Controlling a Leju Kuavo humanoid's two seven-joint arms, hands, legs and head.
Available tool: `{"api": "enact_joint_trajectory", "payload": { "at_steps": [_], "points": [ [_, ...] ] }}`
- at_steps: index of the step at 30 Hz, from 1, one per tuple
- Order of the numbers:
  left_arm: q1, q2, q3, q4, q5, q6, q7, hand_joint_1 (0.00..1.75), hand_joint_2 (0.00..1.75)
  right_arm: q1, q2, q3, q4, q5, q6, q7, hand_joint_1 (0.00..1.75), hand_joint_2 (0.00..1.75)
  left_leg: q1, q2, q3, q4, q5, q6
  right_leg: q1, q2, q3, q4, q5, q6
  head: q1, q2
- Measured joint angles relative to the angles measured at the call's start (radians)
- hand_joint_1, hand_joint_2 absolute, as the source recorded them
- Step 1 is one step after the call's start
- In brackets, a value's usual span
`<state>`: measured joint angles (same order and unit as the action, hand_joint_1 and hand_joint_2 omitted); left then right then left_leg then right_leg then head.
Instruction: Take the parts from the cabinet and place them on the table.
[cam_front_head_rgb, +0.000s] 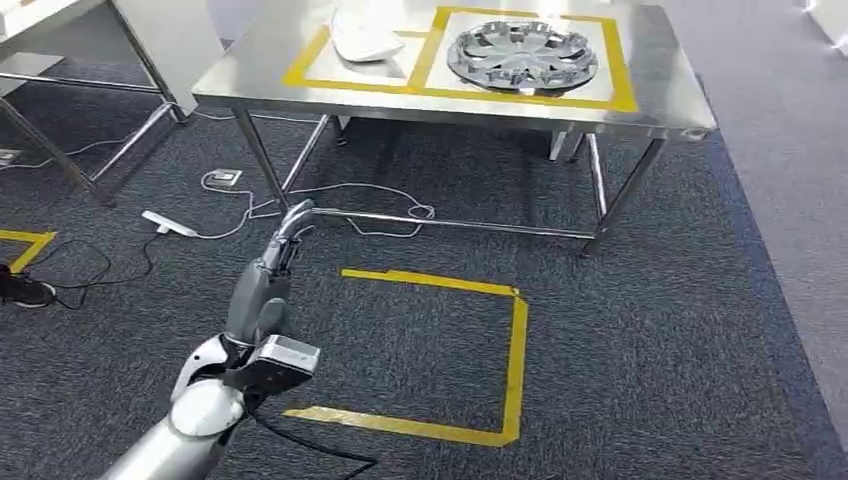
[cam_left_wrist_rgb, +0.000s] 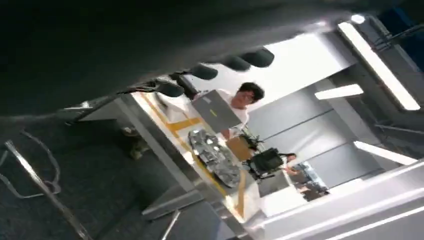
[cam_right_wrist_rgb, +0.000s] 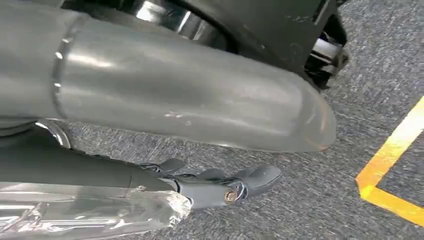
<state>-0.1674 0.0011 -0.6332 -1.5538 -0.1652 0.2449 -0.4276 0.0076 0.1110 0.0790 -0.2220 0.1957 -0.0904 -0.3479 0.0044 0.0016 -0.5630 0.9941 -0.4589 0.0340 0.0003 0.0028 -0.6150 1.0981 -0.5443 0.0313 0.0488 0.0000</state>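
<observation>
**A:** Looking down from the head cam now. L hand (cam_front_head_rgb: 262, 295) is reaching fwd, low over the dark carpet (cam_front_head_rgb: 650, 330), and it's gripping a curved chrome strip (cam_front_head_rgb: 295, 222) that's poking out past the fingers.

**B:** Wrist cam on that side is showing dark fingertips (cam_left_wrist_rgb: 235, 63) lined up in a row, pointing twd the steel table (cam_front_head_rgb: 660, 100). A person (cam_left_wrist_rgb: 240, 100) is standing behind it.

**A:** Table's well ahead of the hand. A chrome wheel cover (cam_front_head_rgb: 522, 55) is lying flat in the rt yellow-taped box and a white part (cam_front_head_rgb: 365, 38) is sitting in the left box.

**B:** R hand (cam_right_wrist_rgb: 220, 185) is hanging near the floor, with its fingers straight and side by side under the thick thumb (cam_right_wrist_rgb: 190, 100). Crinkly clear wrap (cam_right_wrist_rgb: 100, 215) is showing just beside them. Can't tell if it's pinching that or not.

**A:** Yellow tape square (cam_front_head_rgb: 515, 350) is marking the carpet betw the robot and the table, and cables (cam_front_head_rgb: 240, 200) are trailing near the table legs.
</observation>
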Motion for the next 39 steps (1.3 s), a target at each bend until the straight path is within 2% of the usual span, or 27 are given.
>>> {"api": "enact_joint_trajectory", "payload": {
  "at_steps": [2, 3, 4, 5, 7, 8, 9, 12, 14, 15, 17, 18, 19, 20, 21, 23, 24, 27, 29, 30, 32, 33, 34, 35, 36, 38, 39],
  "points": [
    [0.014, 0.000, 0.000, -0.002, -0.001, -0.001, 0.000, 0.00, 0.00, 0.002, 0.000, 0.000, 0.000, -0.005, 0.000, -0.004, 0.00, 0.00, 0.000, 0.003, -0.002, 0.000, 0.001, 0.001, -0.005, 0.000, -0.075, 0.161, -0.065, 0.007, 0.000, 0.000],
    [0.022, 0.000, 0.000, -0.002, -0.001, -0.001, 0.000, 0.00, 0.00, 0.004, 0.000, 0.000, 0.000, -0.006, 0.000, -0.005, 0.00, 0.00, 0.000, 0.003, -0.002, 0.000, 0.001, 0.001, -0.005, 0.000, -0.101, 0.216, -0.079, 0.010, 0.000, 0.000],
    [0.028, 0.000, 0.000, -0.002, -0.001, -0.001, 0.000, 0.00, 0.00, 0.006, 0.000, 0.000, 0.000, -0.007, 0.000, -0.006, 0.00, 0.00, 0.000, 0.003, -0.002, 0.000, 0.001, 0.001, -0.007, 0.000, -0.105, 0.222, -0.069, 0.011, 0.000, 0.000],
    [0.032, 0.000, 0.000, -0.002, -0.001, -0.001, 0.000, 0.00, 0.00, 0.008, 0.000, 0.000, 0.000, -0.008, 0.000, -0.006, 0.00, 0.00, 0.000, 0.003, -0.001, 0.000, 0.001, 0.001, -0.009, -0.001, -0.084, 0.182, -0.038, 0.012, 0.000, 0.000],
    [0.038, 0.000, 0.000, -0.003, -0.001, -0.001, 0.000, 0.00, 0.00, 0.008, 0.000, -0.001, 0.000, -0.014, 0.000, -0.006, 0.00, 0.00, 0.000, 0.003, 0.001, 0.000, 0.002, -0.001, -0.011, -0.004, 0.011, 0.001, 0.049, 0.007, 0.000, 0.000],
    [0.040, 0.000, 0.000, -0.003, -0.001, -0.001, 0.000, 0.00, 0.00, 0.007, 0.000, -0.002, 0.000, -0.016, -0.001, -0.006, 0.00, 0.00, 0.000, 0.003, 0.001, 0.000, 0.002, -0.004, -0.011, -0.008, 0.056, -0.078, 0.070, 0.005, 0.000, 0.000],
    [0.042, 0.000, 0.001, -0.006, -0.001, -0.001, 0.000, 0.00, 0.00, 0.004, 0.000, -0.002, 0.000, -0.016, -0.001, -0.006, 0.00, 0.00, -0.008, 0.002, -0.003, 0.005, 0.000, -0.012, -0.006, -0.008, 0.069, -0.109, 0.057, 0.003, 0.000, 0.000],
    [0.045, 0.001, 0.000, -0.007, -0.001, -0.001, 0.000, 0.00, 0.00, 0.009, 0.000, -0.002, 0.000, -0.017, -0.002, -0.006, 0.00, 0.00, -0.002, 0.003, -0.005, 0.001, 0.009, -0.029, -0.002, -0.003, 0.066, -0.103, 0.065, -0.012, -0.003, 0.000],
    [0.047, 0.002, 0.000, -0.010, -0.002, 0.000, 0.000, 0.00, 0.00, 0.011, 0.000, -0.003, 0.000, -0.019, -0.005, -0.005, 0.00, 0.00, 0.001, 0.001, -0.013, 0.019, -0.010, -0.041, -0.007, -0.004, 0.068, -0.114, 0.076, -0.029, -0.003, 0.000],
    [0.046, 0.002, 0.000, -0.012, -0.002, 0.000, 0.000, 0.00, 0.00, 0.009, 0.000, -0.004, 0.000, -0.019, -0.007, -0.005, 0.00, 0.00, 0.001, 0.001, -0.032, 0.065, -0.048, -0.044, -0.007, -0.004, 0.066, -0.115, 0.078, -0.034, -0.007, 0.000],
    [0.053, 0.003, 0.002, -0.013, 0.000, 0.004, 0.000, 0.00, 0.00, 0.009, 0.000, -0.004, 0.000, -0.019, -0.010, 0.000, 0.00, 0.00, 0.001, 0.001, -0.098, 0.220, -0.131, -0.048, -0.006, -0.003, 0.063, -0.115, 0.079, -0.039, -0.006, 0.000],
    [0.060, 0.005, 0.004, -0.013, 0.003, 0.007, 0.000, 0.00, 0.00, 0.012, 0.000, -0.004, 0.000, -0.019, -0.010, 0.003, 0.00, 0.00, 0.001, 0.001, -0.127, 0.287, -0.155, -0.049, -0.005, -0.003, 0.060, -0.115, 0.080, -0.040, -0.007, 0.000],
    [0.069, 0.008, 0.010, -0.013, 0.011, 0.011, 0.000, 0.00, 0.00, 0.015, 0.000, -0.004, 0.000, -0.019, -0.010, 0.005, 0.00, 0.00, 0.002, 0.001, -0.135, 0.310, -0.155, -0.049, -0.004, -0.003, 0.060, -0.115, 0.081, -0.041, -0.006, 0.000],
    [0.078, 0.008, 0.017, -0.013, 0.020, 0.017, 0.000, 0.00, 0.00, 0.018, 0.000, -0.004, 0.000, -0.019, -0.010, 0.007, 0.00, 0.00, 0.002, 0.001, -0.123, 0.292, -0.134, -0.049, -0.004, -0.001, 0.059, -0.115, 0.082, -0.041, -0.007, 0.000],
    [0.086, 0.010, 0.025, -0.013, 0.030, 0.026, 0.001, 0.00, 0.00, 0.021, 0.000, -0.004, 0.000, -0.023, -0.010, 0.008, 0.00, 0.00, 0.002, 0.001, -0.087, 0.230, -0.094, -0.047, -0.004, 0.002, 0.060, -0.114, 0.083, -0.039, -0.007, 0.000],
    [0.101, 0.010, 0.042, -0.013, 0.043, 0.046, 0.006, 0.00, 0.00, 0.024, 0.001, -0.004, 0.000, -0.027, -0.010, 0.011, 0.00, 0.00, 0.004, -0.001, 0.009, 0.059, -0.025, -0.044, -0.004, 0.007, 0.059, -0.109, 0.084, -0.035, -0.007, 0.000],
    [0.114, 0.010, 0.058, -0.013, 0.053, 0.065, 0.007, 0.00, 0.00, 0.026, 0.001, -0.005, -0.002, -0.033, -0.010, 0.013, 0.00, 0.00, 0.002, -0.006, 0.035, 0.003, -0.038, -0.043, 0.004, 0.010, 0.054, -0.101, 0.081, -0.028, -0.007, 0.000],
    [0.180, 0.008, 0.127, -0.008, 0.068, 0.128, 0.015, 0.00, 0.00, 0.051, 0.002, -0.005, -0.026, -0.041, -0.011, 0.031, 0.00, 0.00, -0.005, -0.005, 0.030, 0.006, -0.033, -0.025, -0.002, 0.014, 0.051, -0.105, 0.086, -0.013, -0.004, 0.000],
    [0.207, 0.006, 0.168, -0.001, 0.072, 0.159, 0.015, 0.00, 0.00, 0.073, 0.002, -0.005, -0.049, -0.045, -0.011, 0.051, 0.00, 0.00, 0.003, -0.001, 0.029, 0.000, -0.021, -0.008, -0.003, 0.011, 0.038, -0.092, 0.077, -0.002, -0.005, 0.000],
    [0.218, 0.005, 0.183, 0.002, 0.073, 0.172, 0.015, 0.00, 0.00, 0.083, 0.002, -0.005, -0.066, -0.046, -0.010, 0.063, 0.00, 0.00, 0.003, -0.001, 0.028, 0.000, -0.020, -0.005, -0.003, 0.007, 0.023, -0.055, 0.045, 0.002, 0.002, 0.000],
    [0.240, 0.003, 0.208, 0.008, 0.074, 0.185, 0.016, 0.00, 0.00, 0.095, 0.002, -0.005, -0.094, -0.048, -0.010, 0.084, 0.00, 0.00, 0.002, 0.002, 0.021, 0.000, -0.018, -0.001, -0.005, 0.006, -0.047, 0.100, -0.038, 0.008, 0.002, 0.000],
    [0.250, 0.003, 0.219, 0.015, 0.073, 0.200, 0.020, 0.00, 0.00, 0.103, 0.002, -0.005, -0.110, -0.051, -0.009, 0.096, 0.00, 0.00, 0.000, 0.005, 0.018, 0.001, -0.017, 0.001, -0.005, 0.005, -0.081, 0.176, -0.068, 0.010, 0.004, 0.000],
    [0.258, 0.003, 0.229, 0.023, 0.071, 0.220, 0.028, 0.00, 0.00, 0.115, 0.002, -0.005, -0.131, -0.054, -0.007, 0.109, 0.00, 0.00, -0.001, 0.007, 0.016, 0.001, -0.017, 0.001, -0.005, 0.005, -0.098, 0.214, -0.075, 0.010, 0.003, 0.000],
    [0.266, 0.002, 0.239, 0.030, 0.069, 0.235, 0.037, 0.00, 0.00, 0.127, 0.002, -0.005, -0.149, -0.056, -0.006, 0.121, 0.00, 0.00, -0.001, 0.009, 0.016, 0.001, -0.017, 0.001, -0.005, 0.005, -0.089, 0.202, -0.059, 0.008, 0.004, 0.000],
    [0.274, 0.001, 0.251, 0.038, 0.069, 0.258, 0.050, 0.00, 0.00, 0.141, 0.002, -0.005, -0.175, -0.060, -0.005, 0.142, 0.00, 0.00, -0.002, 0.010, 0.018, 0.001, -0.017, 0.001, -0.005, 0.005, -0.058, 0.147, -0.024, 0.004, 0.003, 0.000],
    [0.291, 0.002, 0.278, 0.063, 0.074, 0.305, 0.064, 0.00, 0.00, 0.173, 0.001, -0.005, -0.237, -0.071, -0.002, 0.181, 0.00, 0.00, -0.003, 0.012, 0.022, 0.001, -0.018, -0.001, -0.002, -0.005, 0.042, -0.037, 0.056, -0.008, 0.004, 0.000],
    [0.305, 0.002, 0.298, 0.082, 0.085, 0.319, 0.064, 0.00, 0.00, 0.188, 0.001, -0.005, -0.278, -0.077, -0.003, 0.203, 0.00, 0.00, -0.005, 0.015, 0.023, 0.001, -0.019, -0.004, 0.003, -0.023, 0.075, -0.103, 0.049, -0.015, 0.003, 0.000]
  ]
}}
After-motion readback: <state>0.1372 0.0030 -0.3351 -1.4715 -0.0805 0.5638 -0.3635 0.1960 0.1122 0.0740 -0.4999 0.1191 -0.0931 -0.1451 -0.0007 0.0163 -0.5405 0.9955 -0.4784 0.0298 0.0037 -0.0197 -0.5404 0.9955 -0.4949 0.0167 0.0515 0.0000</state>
